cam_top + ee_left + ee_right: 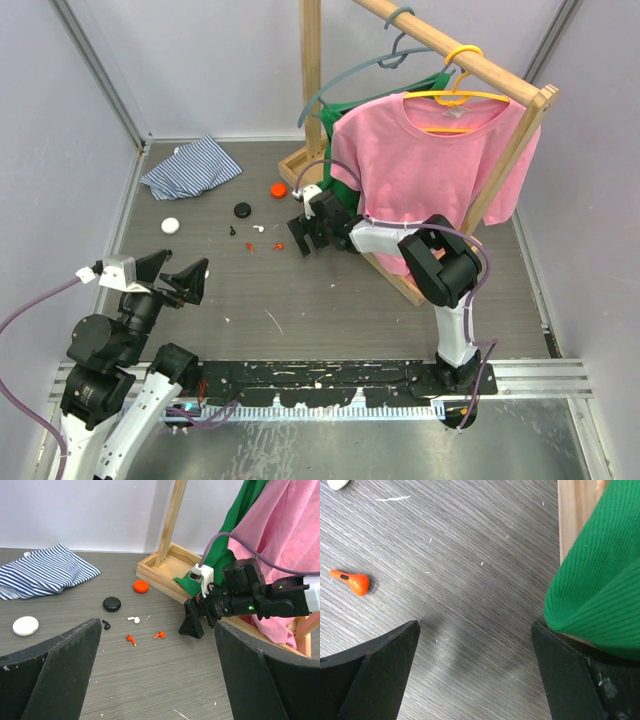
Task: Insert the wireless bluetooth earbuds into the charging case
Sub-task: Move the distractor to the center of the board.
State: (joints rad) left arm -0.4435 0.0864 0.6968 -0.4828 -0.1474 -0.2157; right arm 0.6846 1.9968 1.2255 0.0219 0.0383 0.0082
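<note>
The grey counter (pixel 330 300) carried a wooden rack (pixel 460 60) at 1 o'clock, hung with a pink shirt (pixel 430 160) and a green garment (pixel 235 540) that crowded the right arm. A striped cloth (pixel 190 167) lay at 11 o'clock. The right gripper (pixel 306 240), jaws spread and holding nothing, hovered low by the rack's base, with the green hem draped against one finger. The left gripper (pixel 172 272), likewise released, hung at 8 o'clock, well apart. White (pixel 170 225), black (pixel 242 209) and orange (pixel 277 188) pucks lay toward 10 o'clock. The earbuds lay loose between them and the right gripper: black (pixel 106 625), white (pixel 133 619), two red-orange (pixel 131 640) (pixel 159 635).
</note>
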